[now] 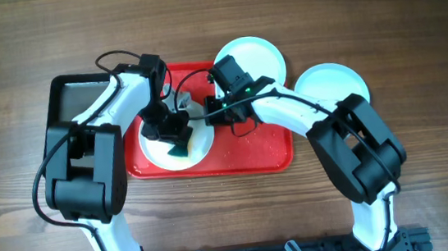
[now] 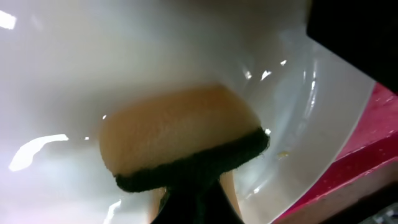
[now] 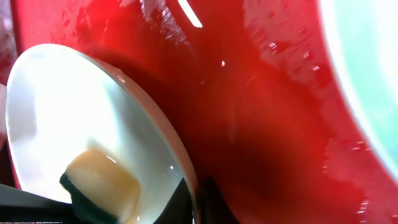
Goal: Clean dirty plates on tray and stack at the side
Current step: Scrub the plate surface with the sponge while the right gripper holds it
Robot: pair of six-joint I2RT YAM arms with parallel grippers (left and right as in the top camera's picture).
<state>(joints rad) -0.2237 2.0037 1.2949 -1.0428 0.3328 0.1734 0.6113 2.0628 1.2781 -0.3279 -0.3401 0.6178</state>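
One plate (image 1: 199, 148) lies tilted on the left part of the red tray (image 1: 251, 154). My left gripper (image 1: 177, 136) is shut on a yellow sponge with a dark green scouring side (image 2: 180, 124) and presses it against the inside of this plate (image 2: 298, 118). My right gripper (image 1: 211, 115) is shut on the plate's right rim. In the right wrist view the rim runs between the jaws of that gripper (image 3: 196, 199), with plate (image 3: 56, 106) and sponge (image 3: 99, 180) to the left and wet tray (image 3: 261, 112) to the right. A second plate (image 1: 252, 59) overlaps the tray's far edge. A third plate (image 1: 331, 86) lies on the table to the right.
A smaller black tray (image 1: 79, 96) lies left of the red tray, partly under my left arm. The wooden table (image 1: 413, 33) surrounds everything. A mint plate edge (image 3: 373, 74) shows at the upper right of the right wrist view.
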